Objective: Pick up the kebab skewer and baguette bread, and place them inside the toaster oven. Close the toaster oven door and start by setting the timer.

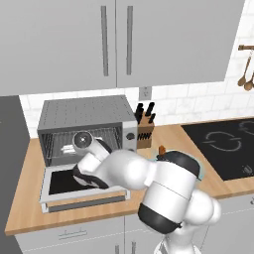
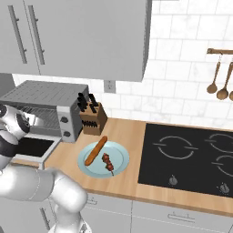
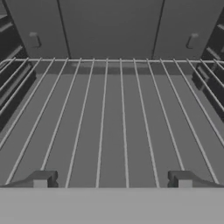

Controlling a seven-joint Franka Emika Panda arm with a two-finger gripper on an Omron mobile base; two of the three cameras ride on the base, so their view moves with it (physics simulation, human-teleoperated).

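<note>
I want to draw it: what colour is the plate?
Light blue plate, clearest in the right base view.

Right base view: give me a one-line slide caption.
Baguette bread and kebab skewer wait on the blue plate beside the open toaster oven.

Grey cabinets [image 2: 77, 36] hang above a wooden counter [image 2: 123, 132]. White tiles [image 2: 182, 68] cover the wall, with a black cooktop [image 2: 191, 154] on the right.

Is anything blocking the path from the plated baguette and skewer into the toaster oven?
Nothing visible: the toaster oven door lies dropped open, and the wire rack is bare. The baguette bread and kebab skewer lie on the plate.
</note>
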